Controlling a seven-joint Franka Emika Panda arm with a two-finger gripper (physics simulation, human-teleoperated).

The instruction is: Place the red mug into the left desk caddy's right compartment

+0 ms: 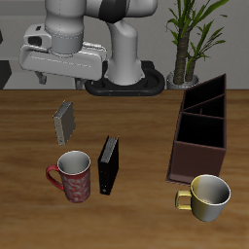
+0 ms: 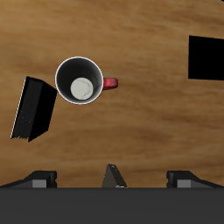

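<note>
Exterior view, from the table's front edge backward: plain yellowish-cream mug nearest the front edge, upright, handle pointing away from the caddy's side. Red mug with red handle and red-and-white speckled outside, upright on the wooden table, a little farther back and well apart from the cream mug. Slim black upright slab just beside the red mug, not touching. Small grey ridged block farther back, tilted. Long dark maroon-black open-top left desk caddy behind the cream mug, running toward the table's back edge, split by dividers into cells; which end cell counts as the right compartment cannot be told. White robot arm with two-finger gripper hanging high over the back of the table, above the grey block, holding nothing; finger spacing hard to judge there. Wrist view: red mug seen from above, pale grey inside, black slab beside it; finger pads set wide apart, nothing held between them.
</note>
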